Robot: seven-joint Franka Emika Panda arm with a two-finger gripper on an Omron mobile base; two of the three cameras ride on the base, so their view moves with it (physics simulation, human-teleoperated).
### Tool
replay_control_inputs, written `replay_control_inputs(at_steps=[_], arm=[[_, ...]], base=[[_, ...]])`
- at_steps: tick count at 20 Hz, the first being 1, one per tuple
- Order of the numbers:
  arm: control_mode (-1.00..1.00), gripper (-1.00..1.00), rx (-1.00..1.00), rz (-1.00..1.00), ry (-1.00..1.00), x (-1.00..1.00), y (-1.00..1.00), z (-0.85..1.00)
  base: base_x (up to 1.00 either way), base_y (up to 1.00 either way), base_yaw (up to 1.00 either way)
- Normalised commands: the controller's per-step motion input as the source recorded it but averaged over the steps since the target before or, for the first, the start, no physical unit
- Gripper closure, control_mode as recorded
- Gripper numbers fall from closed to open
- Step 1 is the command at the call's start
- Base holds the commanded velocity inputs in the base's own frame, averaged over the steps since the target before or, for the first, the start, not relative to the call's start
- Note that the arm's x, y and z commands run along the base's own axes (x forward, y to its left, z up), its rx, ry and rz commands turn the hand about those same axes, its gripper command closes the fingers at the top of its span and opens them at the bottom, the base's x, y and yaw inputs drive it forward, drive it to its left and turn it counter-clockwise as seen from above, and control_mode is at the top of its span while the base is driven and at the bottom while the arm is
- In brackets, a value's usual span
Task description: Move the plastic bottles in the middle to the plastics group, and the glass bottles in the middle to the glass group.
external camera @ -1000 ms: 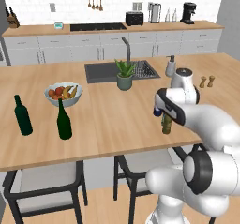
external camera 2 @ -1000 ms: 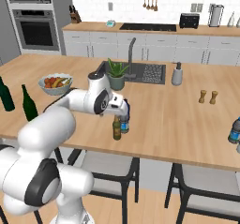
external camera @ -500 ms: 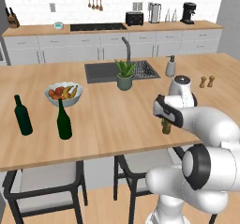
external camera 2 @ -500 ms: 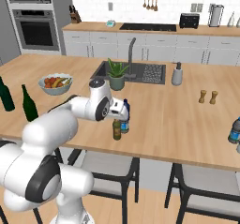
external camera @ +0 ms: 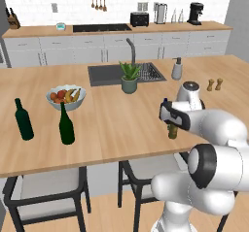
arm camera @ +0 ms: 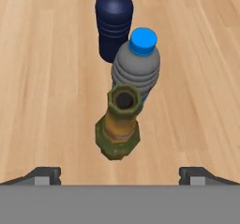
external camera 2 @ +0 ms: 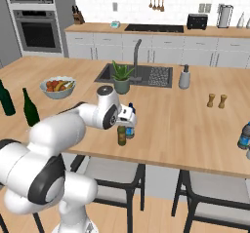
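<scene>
The robot's gripper [arm camera: 120,175] is open wide and holds nothing. It hangs just above the brown bottle [arm camera: 118,124], looking down on it. Its two dark finger tips [arm camera: 44,174] sit far apart, one on each side, and they do not touch the bottle.

The brown bottle [external camera 2: 121,135] stands up straight on the wooden counter [external camera 2: 185,125], near the front edge. Its top is open and you can see down into its neck. It looks brown with greenish edges.

Just behind it stands a grey bottle with a blue cap [arm camera: 136,67]. The two are so close that I cannot tell if they touch. A bit farther back stands the dark blue bottle [arm camera: 114,22], also upright. All three bottles are in one small bunch in the middle of the counter.

Far to the left on the counter stand two tall green bottles [external camera: 66,124], well apart from the bunch. A fruit bowl [external camera: 66,97] sits near them.

At the far right edge of the counter is a grey bottle with a blue label [external camera 2: 244,135]. Two small wooden shakers [external camera 2: 216,101] stand between it and the middle. A potted plant [external camera 2: 121,78] and a grey soap pump [external camera 2: 184,77] sit by the sink [external camera 2: 136,74], on the far side of the counter.
</scene>
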Motion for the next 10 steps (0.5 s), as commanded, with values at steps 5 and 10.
replay_control_inputs(at_steps=[5,10], arm=[[-1.00,-1.00,0.00,0.00,0.00,0.09,0.00,-0.14],[-1.00,-1.00,0.00,0.00,0.00,0.01,0.00,-0.16]], base=[[0.00,0.00,0.00],[0.00,0.00,0.00]])
